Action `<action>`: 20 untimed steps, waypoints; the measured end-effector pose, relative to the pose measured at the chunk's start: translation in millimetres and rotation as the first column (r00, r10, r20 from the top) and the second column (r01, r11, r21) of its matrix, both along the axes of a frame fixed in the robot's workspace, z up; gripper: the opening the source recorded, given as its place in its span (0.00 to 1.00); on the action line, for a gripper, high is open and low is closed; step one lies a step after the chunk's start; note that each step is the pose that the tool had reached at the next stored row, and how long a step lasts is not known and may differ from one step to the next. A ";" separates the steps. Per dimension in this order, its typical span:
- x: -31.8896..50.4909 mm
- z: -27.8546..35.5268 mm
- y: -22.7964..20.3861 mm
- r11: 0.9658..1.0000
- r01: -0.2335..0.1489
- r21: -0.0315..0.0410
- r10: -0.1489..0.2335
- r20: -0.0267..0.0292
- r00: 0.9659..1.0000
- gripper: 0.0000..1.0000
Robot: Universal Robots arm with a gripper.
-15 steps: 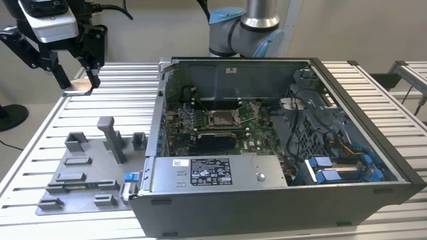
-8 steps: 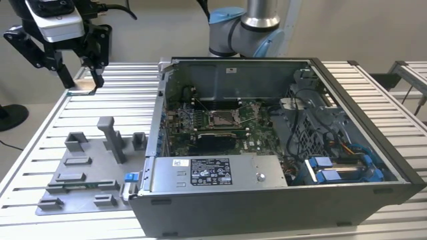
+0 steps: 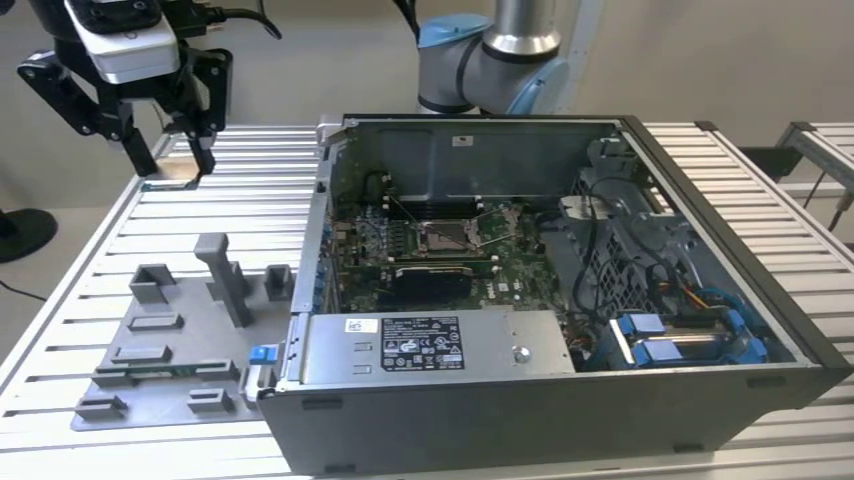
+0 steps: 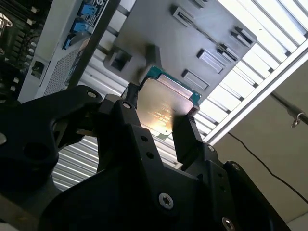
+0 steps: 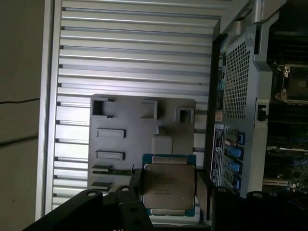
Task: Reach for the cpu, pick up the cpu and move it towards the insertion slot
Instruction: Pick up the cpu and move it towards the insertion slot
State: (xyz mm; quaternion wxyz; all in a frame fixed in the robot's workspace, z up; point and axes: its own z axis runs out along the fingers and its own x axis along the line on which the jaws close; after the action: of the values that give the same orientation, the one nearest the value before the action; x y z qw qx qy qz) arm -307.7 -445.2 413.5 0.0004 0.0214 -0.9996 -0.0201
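Observation:
My gripper (image 3: 171,172) hangs above the back corner of the ribbed table on the exterior view's left, well clear of the case. It is shut on the cpu (image 3: 171,183), a flat square chip held level by its edges. In both wrist views the cpu (image 4: 163,108) (image 5: 168,185) shows a pale silver face with a green rim, and a black finger (image 4: 185,137) presses on each side. The insertion slot (image 3: 445,236) (image 5: 288,84) is a shiny metal-framed socket on the green board inside the open case, far from the gripper towards the exterior view's right.
The grey plastic tray (image 3: 160,330) (image 5: 139,130) with upright blocks lies on the table beside the case, below and in front of the gripper. The open computer case (image 3: 534,400) has tall walls around the board. The arm's base (image 3: 494,60) rises behind the case.

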 end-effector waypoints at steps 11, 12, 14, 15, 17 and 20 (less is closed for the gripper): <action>8.3 0.0 1.4 1.000 0.000 0.000 0.000 0.000 1.000 0.00; 9.2 0.0 1.6 1.000 0.000 0.000 0.000 0.000 1.000 0.00; 10.9 0.0 1.9 1.000 0.000 0.000 0.000 0.000 1.000 0.00; 11.8 0.0 2.0 1.000 0.000 0.000 0.000 0.000 1.000 0.00; 13.4 0.0 2.3 1.000 0.000 0.000 0.000 0.000 1.000 0.00; 15.9 0.0 2.7 1.000 0.000 0.000 0.000 0.000 1.000 0.00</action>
State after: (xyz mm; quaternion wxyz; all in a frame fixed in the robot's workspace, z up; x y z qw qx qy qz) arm -291.9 -442.5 413.5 0.0004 0.0214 -0.9996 -0.0201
